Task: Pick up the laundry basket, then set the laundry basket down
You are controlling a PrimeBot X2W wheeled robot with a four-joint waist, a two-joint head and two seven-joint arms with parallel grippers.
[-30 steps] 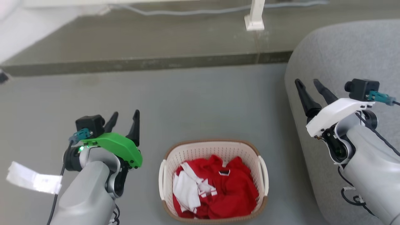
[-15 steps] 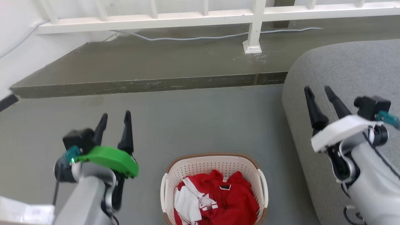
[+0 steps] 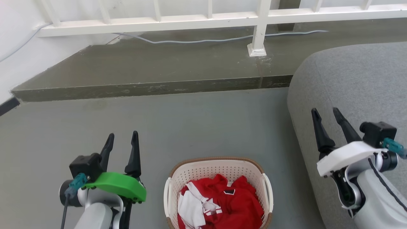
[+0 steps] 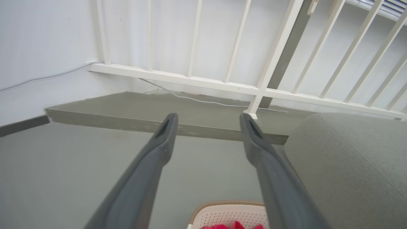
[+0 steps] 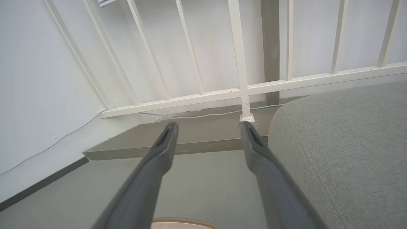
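Laundry basket (image 3: 210,170) is seen standing on the grey floor (image 3: 190,121) at bottom centre of the head view, with red and white clothing (image 3: 232,203) heaped inside. Left gripper (image 3: 123,134), lower left, is held beside the basket and apart from it, fingers spread, nothing gripped. Right gripper (image 3: 325,110), lower right, is seen against the grey sofa (image 3: 349,82), fingers likewise parted and empty. The basket's far rim is caught at the bottom edge of the left wrist view.

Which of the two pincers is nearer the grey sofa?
The right pincer, white-shelled: in the head view it shows against the sofa. The left pincer, green-shelled, is over the floor on the basket's other side.
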